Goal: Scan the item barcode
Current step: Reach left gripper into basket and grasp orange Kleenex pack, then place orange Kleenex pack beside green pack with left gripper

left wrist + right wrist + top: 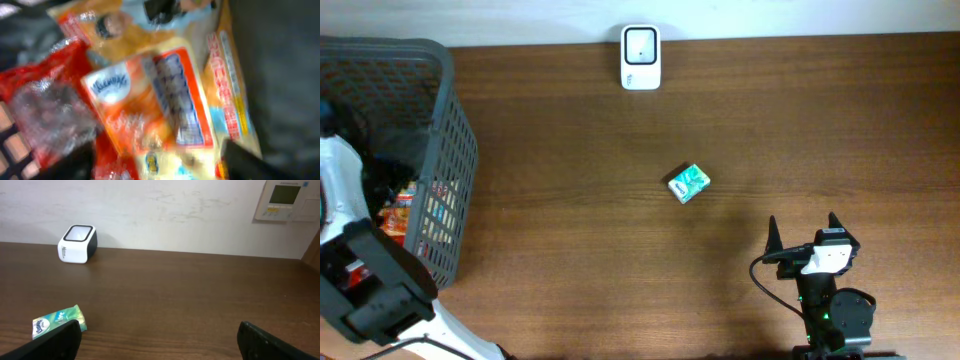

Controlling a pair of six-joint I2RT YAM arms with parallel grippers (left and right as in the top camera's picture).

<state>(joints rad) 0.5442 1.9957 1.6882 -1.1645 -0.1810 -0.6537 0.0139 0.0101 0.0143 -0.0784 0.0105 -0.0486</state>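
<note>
Reaching into the basket [445,150], the left tool [160,167] is blurred, mostly open; right tool [802,226] gapes wide.

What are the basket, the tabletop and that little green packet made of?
The basket looks like matte grey plastic, moulded as an open lattice. The tabletop seems dark brown wood or wood-look laminate: grain streaks, soft sheen. The green packet is probably thin printed film, slightly glossy; too small to be sure.
</note>
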